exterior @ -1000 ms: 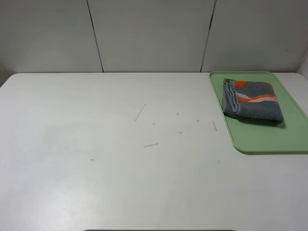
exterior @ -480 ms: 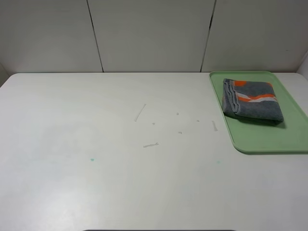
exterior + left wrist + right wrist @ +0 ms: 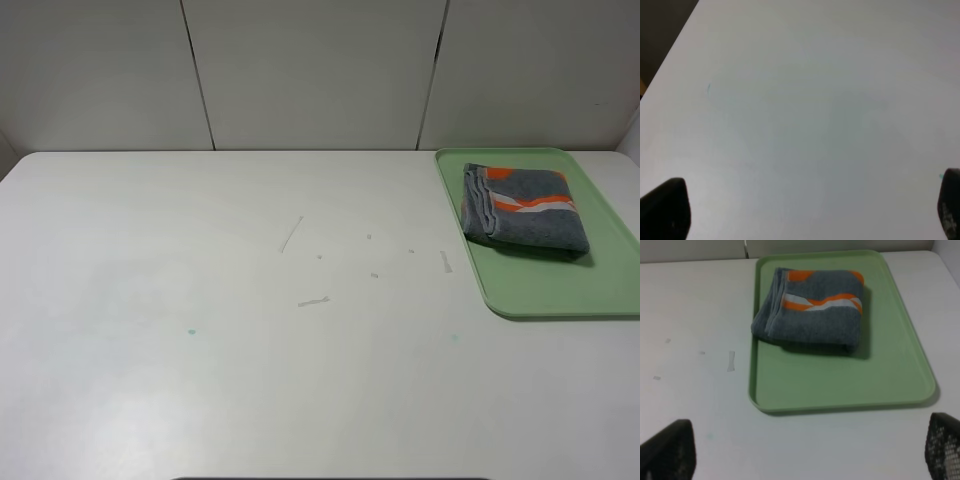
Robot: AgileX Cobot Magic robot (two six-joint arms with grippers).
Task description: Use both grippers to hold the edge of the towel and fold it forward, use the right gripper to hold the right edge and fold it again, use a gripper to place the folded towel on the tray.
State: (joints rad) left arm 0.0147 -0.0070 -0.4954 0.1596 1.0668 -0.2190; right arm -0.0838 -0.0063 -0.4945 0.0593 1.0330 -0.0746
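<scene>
The dark grey towel (image 3: 523, 207) lies folded on the light green tray (image 3: 545, 285) at the table's back right, its orange-and-white band facing up. It also shows in the right wrist view (image 3: 812, 310), on the tray (image 3: 840, 385). The right gripper (image 3: 805, 450) is open and empty, back from the tray's near rim, its fingertips (image 3: 667, 450) wide apart. The left gripper (image 3: 805, 210) is open and empty over bare table, fingertips (image 3: 665, 210) at the picture's corners. Neither arm shows in the exterior high view.
The white table (image 3: 250, 350) carries a few small scuffs and tape bits (image 3: 313, 301) near its middle and a small green speck (image 3: 191, 332). A pale panelled wall (image 3: 320, 70) stands behind. The table's left edge (image 3: 670, 55) shows in the left wrist view.
</scene>
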